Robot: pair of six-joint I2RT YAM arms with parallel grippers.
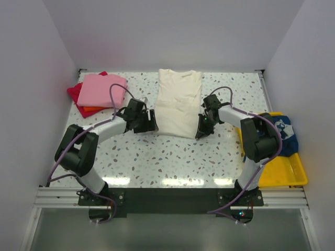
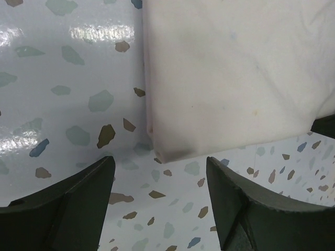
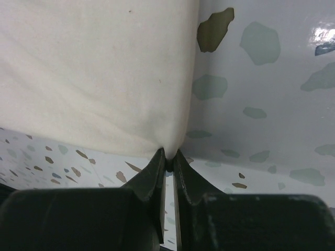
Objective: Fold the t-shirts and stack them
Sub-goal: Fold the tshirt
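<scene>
1. Cream t-shirt [image 1: 178,102]: flat on bench [image 1: 172,157], centre of top view.
2. Left pincer [image 1: 151,123]: wide open, empty, beside shirt's lower-left corner.
3. Right pincer [image 1: 202,129]: closed, pinching shirt's lower-right corner.

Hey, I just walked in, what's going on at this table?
Two robot arms are working on a cream t-shirt lying in the middle of the table. The right gripper is shut on its near right corner. The left gripper hangs open just short of the near left corner, not touching the cloth. A pink shirt sits on a red shirt and an orange shirt at the far left. A navy shirt lies in the yellow tray.
</scene>
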